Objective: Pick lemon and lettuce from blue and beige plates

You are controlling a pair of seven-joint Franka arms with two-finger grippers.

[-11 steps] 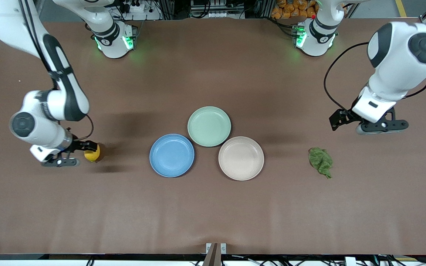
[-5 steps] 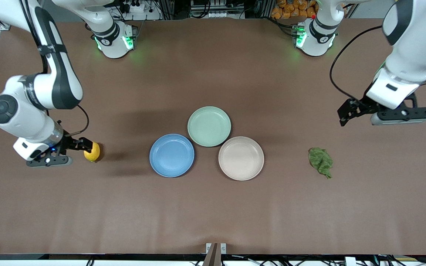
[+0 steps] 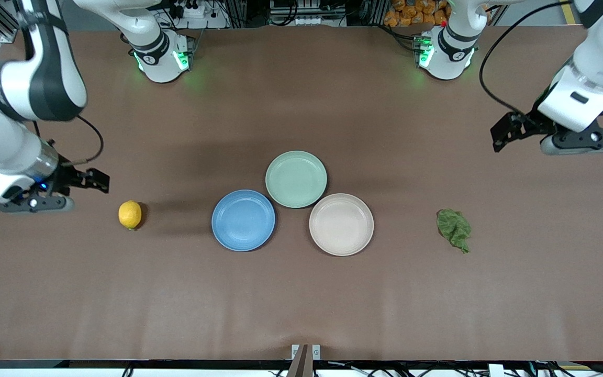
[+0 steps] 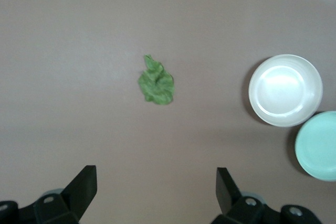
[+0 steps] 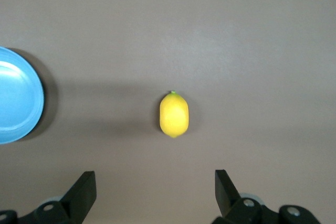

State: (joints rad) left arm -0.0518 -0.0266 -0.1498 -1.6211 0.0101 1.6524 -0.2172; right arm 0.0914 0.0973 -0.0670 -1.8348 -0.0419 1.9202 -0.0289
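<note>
The lemon lies on the bare table, beside the blue plate toward the right arm's end. The lettuce lies on the table beside the beige plate toward the left arm's end. Both plates hold nothing. My right gripper is open and empty, up in the air over the table near the lemon. My left gripper is open and empty, high over the table near the lettuce. The wrist views show wide gaps between the jaws of the right gripper and the left gripper.
A pale mint-green plate, holding nothing, touches the blue and beige plates and lies farther from the front camera than they do. The brown table stretches wide nearer the front camera. The arm bases stand along the table's back edge.
My right gripper has drawn away from the lemon and risen toward the right arm's end; the lemon stays on the table. My left gripper has risen and moved away from the lettuce.
</note>
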